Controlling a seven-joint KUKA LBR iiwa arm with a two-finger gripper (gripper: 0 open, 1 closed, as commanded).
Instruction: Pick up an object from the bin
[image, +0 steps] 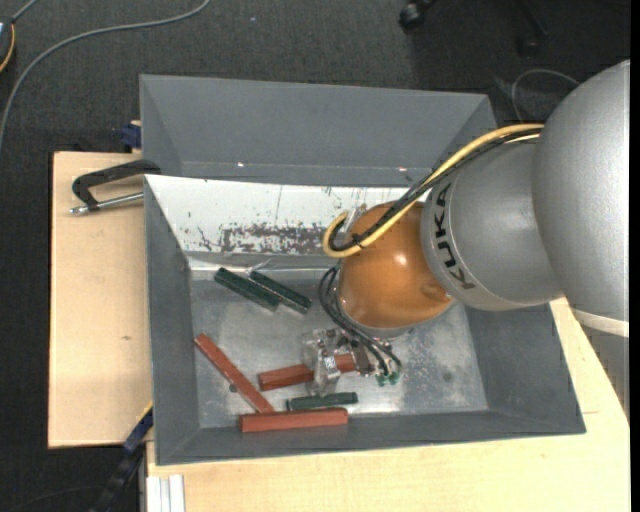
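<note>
Jaws low at lower centre of bin (165, 330), at right end of short red-brown bar (284, 378); wide or narrow, cannot tell. Risks: end grip lets bar pivot, slip out; dark green bar (322, 401) just below may snag.

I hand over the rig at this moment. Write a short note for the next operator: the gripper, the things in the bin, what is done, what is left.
Gripper: low in the bin, at the right end of a short red bar; a grip on it cannot be confirmed.
Things: a dark green bar and a red bar towards the front wall, a long red bar slanting at the left, two dark green bars at the back.
Done: gripper is down among the things.
Left: secure one thing and lift it out.
</note>
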